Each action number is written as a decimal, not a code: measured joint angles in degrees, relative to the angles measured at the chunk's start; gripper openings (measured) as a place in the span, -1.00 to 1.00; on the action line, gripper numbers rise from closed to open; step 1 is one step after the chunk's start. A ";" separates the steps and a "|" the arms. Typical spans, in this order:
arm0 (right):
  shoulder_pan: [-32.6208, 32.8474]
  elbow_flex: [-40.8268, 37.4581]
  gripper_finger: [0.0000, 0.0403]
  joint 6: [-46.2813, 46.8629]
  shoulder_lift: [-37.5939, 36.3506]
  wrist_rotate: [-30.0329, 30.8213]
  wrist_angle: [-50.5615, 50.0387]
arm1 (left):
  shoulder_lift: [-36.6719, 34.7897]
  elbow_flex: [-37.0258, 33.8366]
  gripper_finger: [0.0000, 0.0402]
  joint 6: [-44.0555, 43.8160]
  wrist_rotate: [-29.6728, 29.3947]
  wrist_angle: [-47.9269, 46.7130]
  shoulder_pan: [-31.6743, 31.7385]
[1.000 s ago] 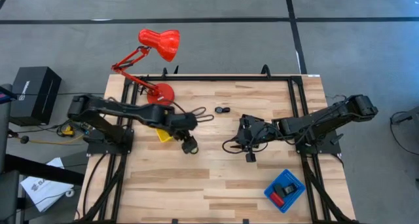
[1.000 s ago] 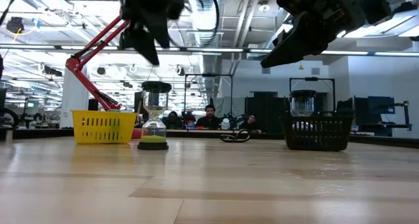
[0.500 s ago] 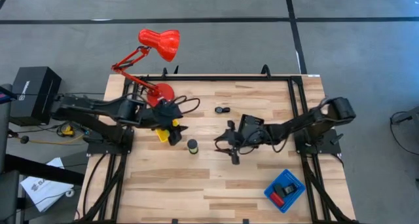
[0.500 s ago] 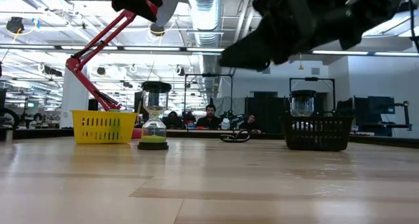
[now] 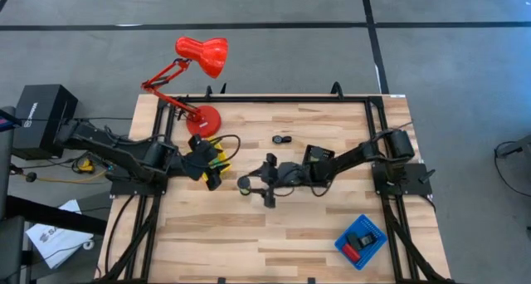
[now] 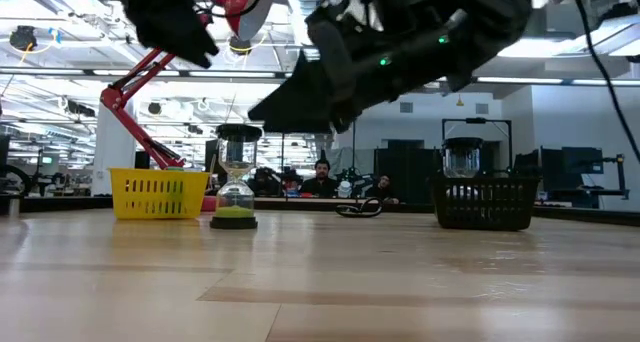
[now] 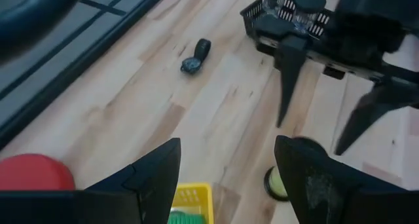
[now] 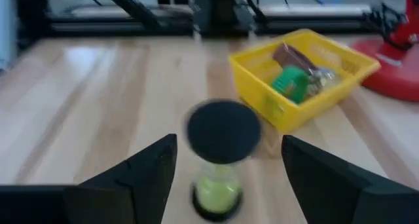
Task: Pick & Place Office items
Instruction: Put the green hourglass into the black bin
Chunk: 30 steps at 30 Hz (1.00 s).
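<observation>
A small hourglass (image 5: pixel 244 184) with black caps and green sand stands upright on its base on the wooden table; it also shows in the low view (image 6: pixel 236 182) and the right wrist view (image 8: pixel 219 158). My right gripper (image 5: pixel 267 183) is open, just right of and above the hourglass, touching nothing. My left gripper (image 5: pixel 216 172) is open and empty over the yellow tray (image 5: pixel 216 144), which holds a green piece (image 8: pixel 291 83) and other bits. One small black item lies farther back.
A black basket (image 6: pixel 483 200) holding hourglasses stands under my right arm. A blue tray (image 5: pixel 361 241) with a red block and a black block is at the near right. The red lamp (image 5: pixel 199 56) stands at the far left.
My left gripper has drawn back from the hourglass toward the table's left edge and now hangs over the yellow tray. My right gripper has gone toward the table's left edge, up to the hourglass. The hourglass has stayed upright where it was.
</observation>
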 joint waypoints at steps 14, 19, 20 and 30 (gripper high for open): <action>-1.78 6.20 0.32 0.61 1.64 -3.28 -5.23 | -8.43 -8.20 0.20 0.20 -0.86 7.88 -1.69; -1.93 6.26 0.32 0.60 1.53 -3.30 -4.72 | -8.16 -8.17 0.20 0.33 -0.83 8.28 -1.71; -1.95 6.25 0.32 0.59 1.57 -3.28 -4.73 | -8.10 -8.19 0.20 0.34 -0.82 8.00 -1.69; -2.18 6.75 0.32 -4.55 1.09 -1.92 -4.53 | -8.14 -8.21 0.20 0.32 -0.84 8.73 -1.89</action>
